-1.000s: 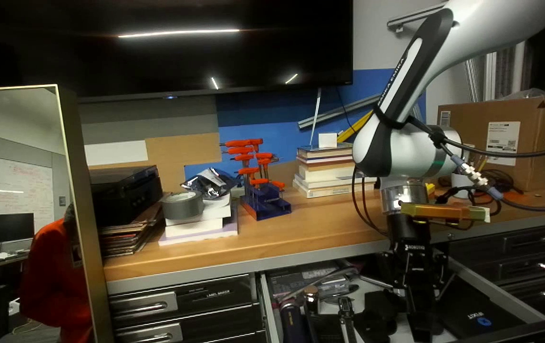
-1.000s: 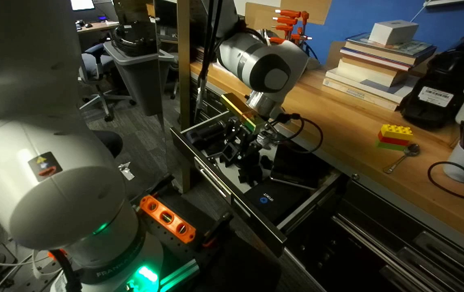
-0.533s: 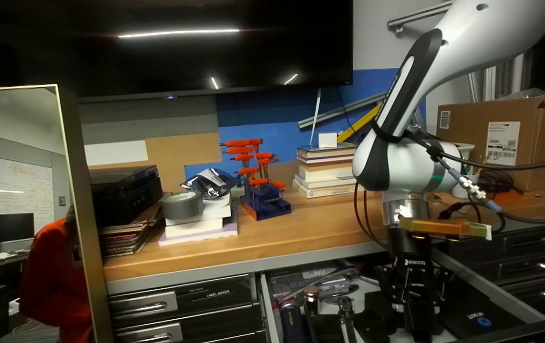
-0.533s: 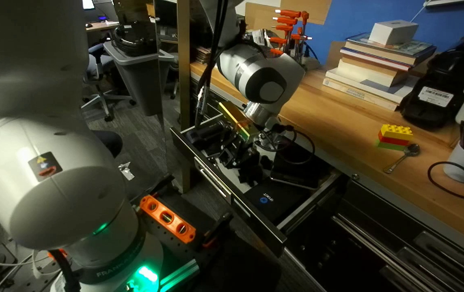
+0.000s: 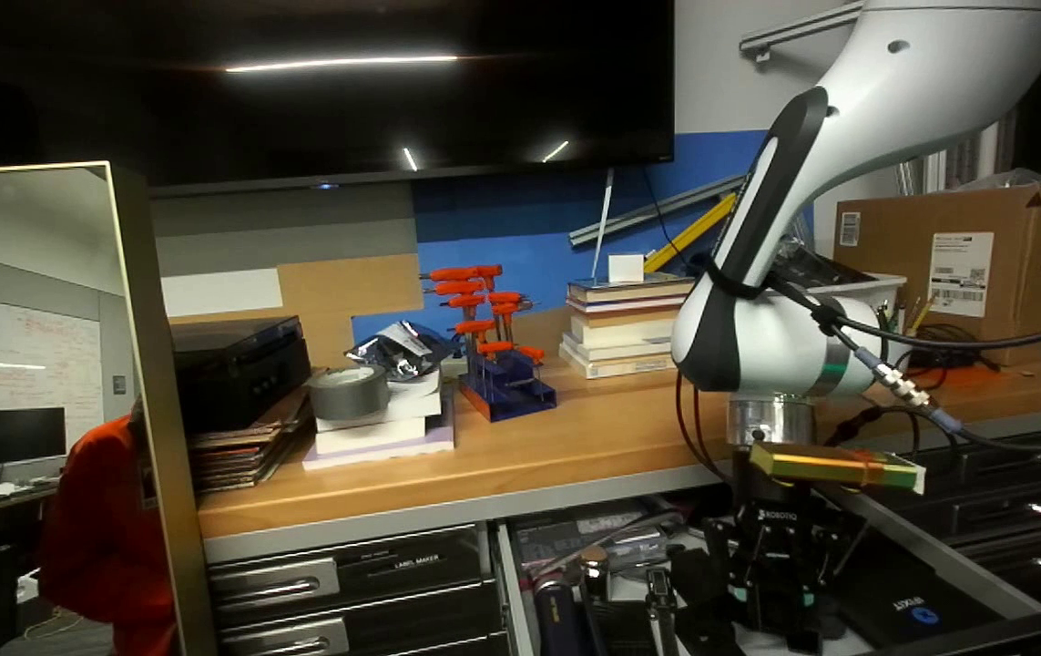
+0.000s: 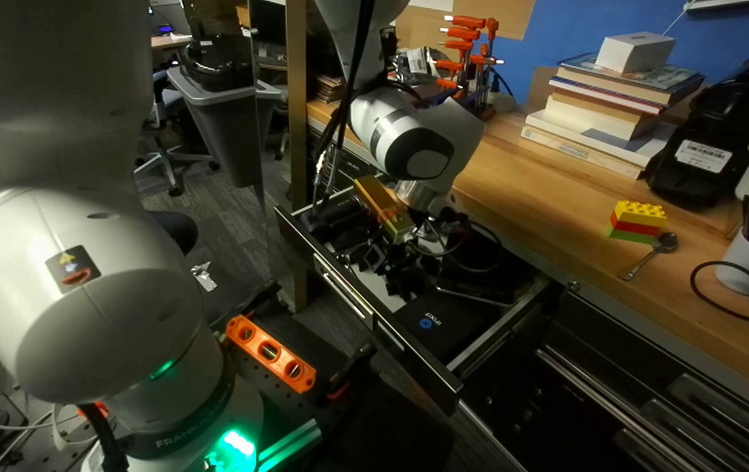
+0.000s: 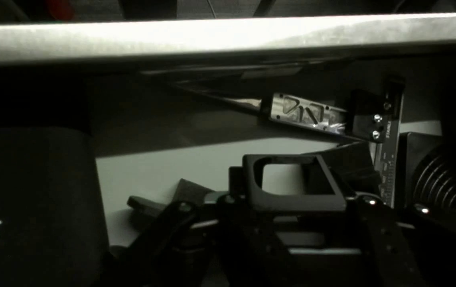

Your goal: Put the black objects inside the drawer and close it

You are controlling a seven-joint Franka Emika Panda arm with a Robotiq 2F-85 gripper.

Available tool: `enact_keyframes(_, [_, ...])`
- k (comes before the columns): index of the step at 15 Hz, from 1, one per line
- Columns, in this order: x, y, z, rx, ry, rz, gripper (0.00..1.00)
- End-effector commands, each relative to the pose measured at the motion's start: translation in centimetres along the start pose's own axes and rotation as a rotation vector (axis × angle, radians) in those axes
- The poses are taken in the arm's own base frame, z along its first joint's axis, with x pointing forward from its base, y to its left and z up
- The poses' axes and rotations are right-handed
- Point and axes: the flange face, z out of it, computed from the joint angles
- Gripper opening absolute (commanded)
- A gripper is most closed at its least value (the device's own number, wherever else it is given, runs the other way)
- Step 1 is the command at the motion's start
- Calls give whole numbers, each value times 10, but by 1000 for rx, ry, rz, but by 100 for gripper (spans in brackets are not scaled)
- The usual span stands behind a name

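Fingers (image 7: 380, 231) grasp black bracket (image 7: 291, 203), lower centre of wrist view; if released on edge, may protrude, jamming drawer (image 7: 228, 39).

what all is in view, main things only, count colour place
Rectangular screen: 1, black, background
Wooden worktop: 1, brown, below screen
Cardboard box: 1, brown, on worktop
T-handled tools: several, orange, in blue stand
Stacked toy bricks: 3, yellow, red, green, on worktop
Open metal drawer: 1, black, under worktop
Flat iFixit case: 1, black, in drawer
Square hollow frame: 1, black, in black Robotiq gripper
Gripper: 1, black, over drawer
Franka arm: 1, white-black, above drawer
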Motion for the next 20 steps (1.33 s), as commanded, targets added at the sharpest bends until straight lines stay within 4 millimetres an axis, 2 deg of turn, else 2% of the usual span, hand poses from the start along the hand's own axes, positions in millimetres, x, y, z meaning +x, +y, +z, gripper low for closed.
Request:
enact_keyframes(1, [0, -2, 1, 14, 86, 12, 25])
enact_keyframes(11, [-4, 7, -2, -40, 262, 61, 25])
enact_keyframes(12, [-5, 9, -1, -44, 270, 71, 53])
enact_keyframes(13, [-5, 10, -3, -45, 273, 77, 76])
enact_keyframes(15, [-6, 11, -5, -47, 279, 85, 79])
enact_keyframes(16, [-6, 10, -8, -49, 286, 90, 84])
enact_keyframes(18, [-7, 8, -15, -55, 297, 89, 100])
enact_keyframes(20, [-9, 3, -21, -61, 308, 95, 100])
